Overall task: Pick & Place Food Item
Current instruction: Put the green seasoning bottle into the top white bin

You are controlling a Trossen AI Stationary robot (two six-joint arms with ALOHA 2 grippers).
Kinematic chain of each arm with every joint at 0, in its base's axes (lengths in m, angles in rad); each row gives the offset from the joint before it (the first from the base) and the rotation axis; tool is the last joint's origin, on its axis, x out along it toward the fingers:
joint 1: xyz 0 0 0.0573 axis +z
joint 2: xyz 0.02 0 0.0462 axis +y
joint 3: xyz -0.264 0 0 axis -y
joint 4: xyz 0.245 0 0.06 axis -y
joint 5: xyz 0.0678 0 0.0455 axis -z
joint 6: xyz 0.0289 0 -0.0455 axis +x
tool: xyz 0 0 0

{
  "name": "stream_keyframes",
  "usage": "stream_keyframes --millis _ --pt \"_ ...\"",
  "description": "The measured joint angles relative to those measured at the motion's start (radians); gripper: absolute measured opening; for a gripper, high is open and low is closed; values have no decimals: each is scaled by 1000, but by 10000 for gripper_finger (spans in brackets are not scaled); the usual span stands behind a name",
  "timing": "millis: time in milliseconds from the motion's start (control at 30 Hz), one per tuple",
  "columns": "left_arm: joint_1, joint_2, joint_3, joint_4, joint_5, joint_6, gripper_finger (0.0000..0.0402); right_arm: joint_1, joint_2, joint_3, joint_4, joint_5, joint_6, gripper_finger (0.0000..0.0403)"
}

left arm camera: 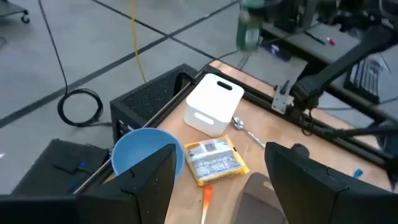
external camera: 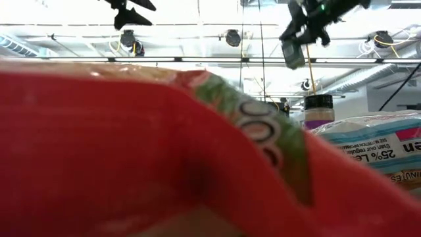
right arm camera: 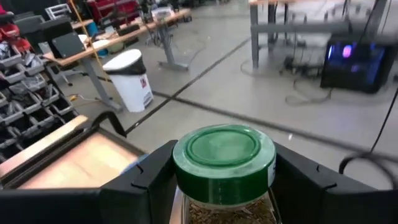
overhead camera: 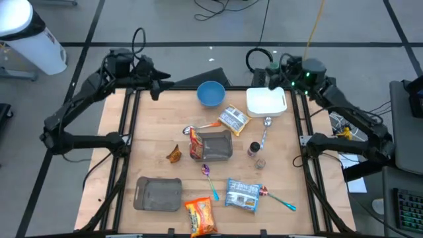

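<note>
I have the right gripper point(right arm camera: 224, 186) closed on a clear glass spice jar with a round green lid point(right arm camera: 224, 152), held high over the far right corner of the wooden table point(overhead camera: 152, 125), just above the white rectangular plastic bin point(overhead camera: 266, 101). In the right wrist view both dark fingers press the jar's sides below the lid, and the low view shows it hanging tilted under the arm.

The left gripper point(left arm camera: 217, 180) is empty, its fingers spread apart, hovering near the far left corner and looking toward the round blue bowl point(left arm camera: 140, 149).

My main worry is the grip itself. The fingers bear on smooth glass, so I judge the jar could slip or rotate if I swing the arm quickly or stop hard. From this height a drop would probably crack it or scatter the contents.

The second risk is placement. If I aim for the bin and lower off-centre, the jar's base could catch the rim and tip out toward the metal spoon point(overhead camera: 265, 132) beside it.

Third, the table's middle is crowded: a grey metal tray point(overhead camera: 215, 145), the yellow-edged snack packet point(overhead camera: 233, 119) and a small dark-capped bottle point(overhead camera: 254, 149) sit close together. A low sweep across them would knock something over.
</note>
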Motion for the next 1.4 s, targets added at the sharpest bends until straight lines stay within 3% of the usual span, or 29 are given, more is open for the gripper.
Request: stream_keyframes --millis 233,367,567,767,1100,1400 --pt "-15 -66 -185 151 -1 -145 251 1 -87 -262 149 2 130 197" --pt "-28 -71 -247 207 -3 -180 251 3 -121 -377 223 61 168 197" --pt "-31 -42 -281 215 -42 -197 251 4 -127 -536 438 80 198 197" --pt "-31 6 -281 264 -65 -236 251 22 -97 -662 611 209 212 197" --pt "-47 98 -281 431 -55 -335 251 49 -31 -728 745 406 98 197" --pt "-89 150 -280 459 -52 -362 251 16 169 -729 936 419 27 197"
